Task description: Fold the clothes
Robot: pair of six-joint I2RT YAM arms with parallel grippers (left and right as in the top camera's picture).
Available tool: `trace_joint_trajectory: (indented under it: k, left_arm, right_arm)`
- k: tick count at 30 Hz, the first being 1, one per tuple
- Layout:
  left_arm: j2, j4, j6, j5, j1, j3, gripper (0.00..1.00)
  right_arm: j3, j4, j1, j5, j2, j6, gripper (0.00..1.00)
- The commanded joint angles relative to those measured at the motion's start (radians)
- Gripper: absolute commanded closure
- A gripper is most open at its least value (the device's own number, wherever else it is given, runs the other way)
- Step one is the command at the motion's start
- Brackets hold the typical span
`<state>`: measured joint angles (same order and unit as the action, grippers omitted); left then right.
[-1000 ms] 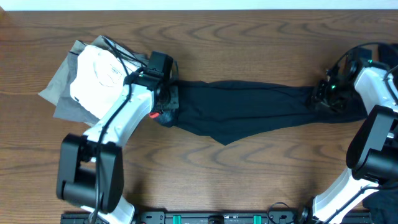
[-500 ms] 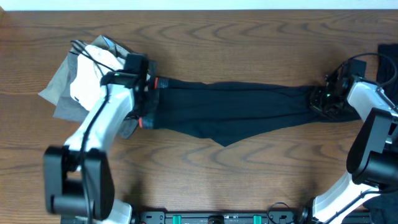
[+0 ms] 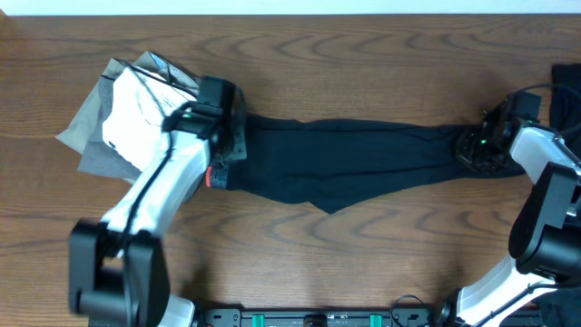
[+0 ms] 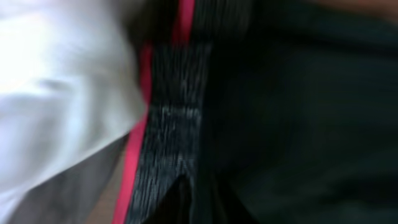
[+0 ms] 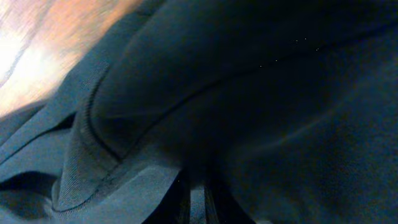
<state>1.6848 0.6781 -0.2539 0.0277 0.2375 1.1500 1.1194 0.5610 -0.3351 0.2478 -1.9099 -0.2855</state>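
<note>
The long black leggings [image 3: 363,159] lie stretched left to right across the wooden table. My left gripper [image 3: 231,145] is slightly open at their waistband end; the left wrist view shows the grey waistband [image 4: 171,124] with its coral-red edge running into the jaws [image 4: 199,199]. My right gripper [image 3: 474,145] is shut on the leg ends, and in the right wrist view dark fabric [image 5: 249,93] fills the frame with a thin fold between the jaws [image 5: 196,193]. A white garment [image 3: 136,109] lies on a grey piece [image 3: 86,136] just left of the waistband.
The white garment also shows in the left wrist view [image 4: 56,93], touching the waistband edge. A black piece [image 3: 567,82] lies at the right table edge. The arms' base rail [image 3: 318,318] runs along the front edge.
My left gripper pulled the waistband left, then came back a little to the right. The leggings now lie straighter. My right gripper came down slightly at the leg ends.
</note>
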Motion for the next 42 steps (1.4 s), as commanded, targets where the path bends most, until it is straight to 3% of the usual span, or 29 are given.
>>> trace_joint_trajectory:
  k: [1, 7, 12, 16, 22, 27, 30, 34, 42]
  left_arm:
    - [0.103, -0.02, 0.041, 0.005, 0.001, -0.043, 0.89]
    - [0.161, -0.128, 0.043, 0.002, -0.002, -0.042, 0.88]
    - [0.129, -0.125, 0.043, 0.002, -0.002, 0.014, 0.86]
    - [0.085, -0.078, 0.019, -0.02, -0.013, 0.062, 0.86]
    - [-0.008, -0.024, -0.002, -0.019, -0.056, 0.077, 0.85]
    - [-0.084, 0.01, -0.002, -0.019, -0.066, 0.077, 0.83]
    - [-0.113, 0.014, -0.002, -0.019, -0.066, 0.077, 0.83]
    - [-0.127, 0.019, -0.002, -0.02, -0.066, 0.077, 0.76]
    - [-0.127, 0.024, -0.002, -0.02, -0.066, 0.077, 0.75]
  right_arm:
    - [-0.041, 0.03, -0.056, -0.122, -0.056, -0.029, 0.91]
    - [-0.038, 0.055, -0.1, -0.101, -0.053, -0.024, 0.91]
    - [-0.014, 0.058, -0.103, 0.061, -0.011, 0.094, 0.7]
    - [0.022, 0.087, -0.108, 0.131, 0.076, 0.112, 0.6]
    - [0.059, 0.097, -0.134, 0.102, 0.201, 0.107, 0.5]
    - [0.058, 0.093, -0.194, -0.031, 0.167, 0.127, 0.42]
    - [0.058, 0.098, -0.237, -0.031, 0.108, 0.133, 0.46]
    - [0.058, 0.112, -0.306, -0.051, 0.055, 0.132, 0.79]
    - [0.058, 0.063, -0.517, -0.139, 0.052, 0.076, 0.8]
